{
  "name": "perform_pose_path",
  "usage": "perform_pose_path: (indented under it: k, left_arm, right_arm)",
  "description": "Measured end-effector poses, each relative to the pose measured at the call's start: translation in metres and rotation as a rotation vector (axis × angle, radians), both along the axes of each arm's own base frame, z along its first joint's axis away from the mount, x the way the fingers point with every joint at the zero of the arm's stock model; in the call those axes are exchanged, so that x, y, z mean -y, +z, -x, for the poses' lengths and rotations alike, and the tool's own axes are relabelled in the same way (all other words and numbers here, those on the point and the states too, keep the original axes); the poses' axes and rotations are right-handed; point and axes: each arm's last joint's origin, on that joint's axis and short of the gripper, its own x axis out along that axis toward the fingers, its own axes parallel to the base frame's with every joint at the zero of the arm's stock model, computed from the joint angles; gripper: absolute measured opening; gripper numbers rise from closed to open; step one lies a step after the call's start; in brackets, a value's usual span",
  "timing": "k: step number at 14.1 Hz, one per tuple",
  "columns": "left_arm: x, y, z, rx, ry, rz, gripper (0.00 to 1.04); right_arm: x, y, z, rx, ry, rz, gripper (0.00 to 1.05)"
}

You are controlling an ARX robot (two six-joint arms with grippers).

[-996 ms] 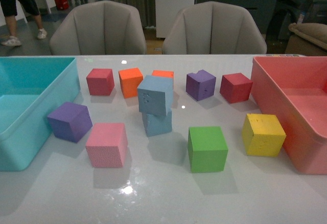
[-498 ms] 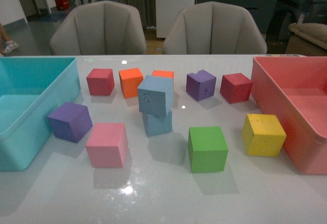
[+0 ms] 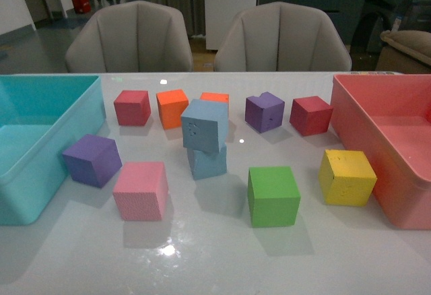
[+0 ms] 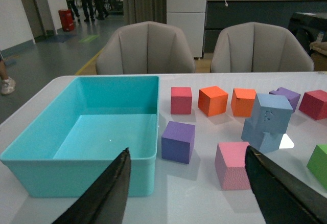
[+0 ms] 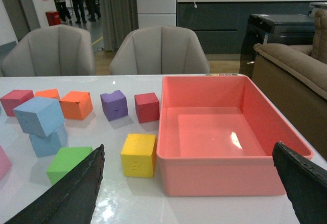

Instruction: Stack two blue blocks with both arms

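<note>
The table (image 3: pixel 222 261) carries a teal bin (image 3: pixel 40 174) and a pink bin (image 3: pixel 377 160) at its two ends, with a scatter of coloured cubes between them. The landmark here is the stack of the two blue blocks, which stands about midway between the bins. The upper blue block (image 3: pixel 205 124) sits on the lower blue block (image 3: pixel 207 161), turned a little and overhanging it on the side toward the teal bin, so it looks slightly tilted rather than squarely seated.

Around the stack: a pink cube (image 3: pixel 140 190) nearer the robot on the teal-bin side, a green cube (image 3: pixel 273 195) nearer the robot on the pink-bin side, a purple cube (image 3: pixel 92 159) toward the teal bin, a yellow cube (image 3: pixel 347 177) toward the pink bin, and an orange cube (image 3: pixel 172 108) just behind.

Neither arm shows in the front view. The left tool (image 4: pixel 186 193) is spread wide and holds nothing; the right tool (image 5: pixel 189 193) is likewise spread and empty, both well apart from the stack.

By my reading, the stacking itself is done and so is the pull-back. Any next move calls for keeping clear of the skewed upper block, since a nudge could topple it.
</note>
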Motion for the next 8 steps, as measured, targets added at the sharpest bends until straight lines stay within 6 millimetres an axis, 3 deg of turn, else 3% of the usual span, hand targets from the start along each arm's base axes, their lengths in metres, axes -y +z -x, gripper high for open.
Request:
perform_pose_path:
  k: [2,3,8]
  left_arm:
    - [0.0000,0.0000,0.0000,0.000,0.000,0.000,0.94]
    - [0.0000,0.0000,0.0000,0.000,0.000,-0.001,0.99]
    - [0.0000,0.0000,0.0000,0.000,0.000,-0.001,0.98]
  right_arm:
    - [0.0000,0.0000,0.0000,0.000,0.000,0.000,0.98]
    - [0.0000,0.0000,0.0000,0.000,0.000,0.000,0.98]
    - [0.0000,0.0000,0.0000,0.000,0.000,0.000,0.98]
